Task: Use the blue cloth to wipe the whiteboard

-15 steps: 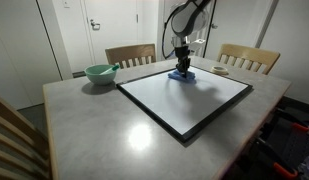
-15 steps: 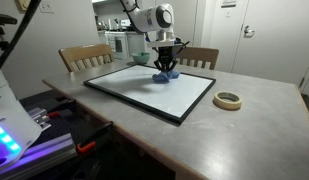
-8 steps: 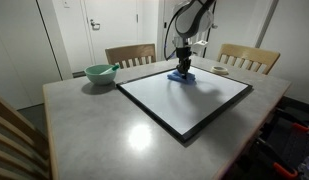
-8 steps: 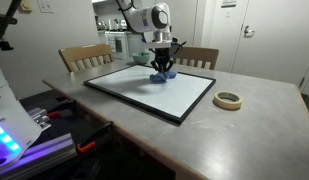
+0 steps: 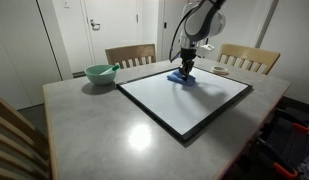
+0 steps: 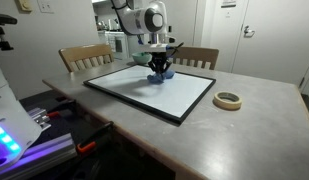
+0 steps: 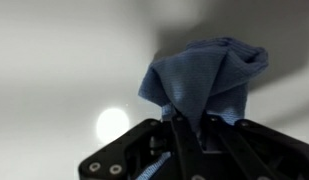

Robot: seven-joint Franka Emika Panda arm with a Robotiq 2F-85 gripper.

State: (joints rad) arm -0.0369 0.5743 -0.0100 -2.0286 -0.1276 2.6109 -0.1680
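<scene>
The whiteboard (image 5: pixel 184 95) lies flat on the table, a white surface in a black frame; it also shows in the other exterior view (image 6: pixel 154 92). My gripper (image 5: pixel 183 70) is shut on the blue cloth (image 5: pixel 181 76) and presses it down on the board near its far edge. In an exterior view the gripper (image 6: pixel 161 68) holds the cloth (image 6: pixel 161 74) the same way. In the wrist view the cloth (image 7: pixel 204 80) bunches up from between my fingers (image 7: pixel 182 135) against the white board (image 7: pixel 64 60).
A green bowl (image 5: pixel 100 73) stands on the table beside the board. A roll of tape (image 6: pixel 228 100) lies on the table at the board's other side. Wooden chairs (image 5: pixel 130 55) (image 5: pixel 247 58) stand at the far side.
The gripper and cloth have slid a short way along the board's far edge, rightward in one exterior view and leftward in the other. The arm has leaned with it.
</scene>
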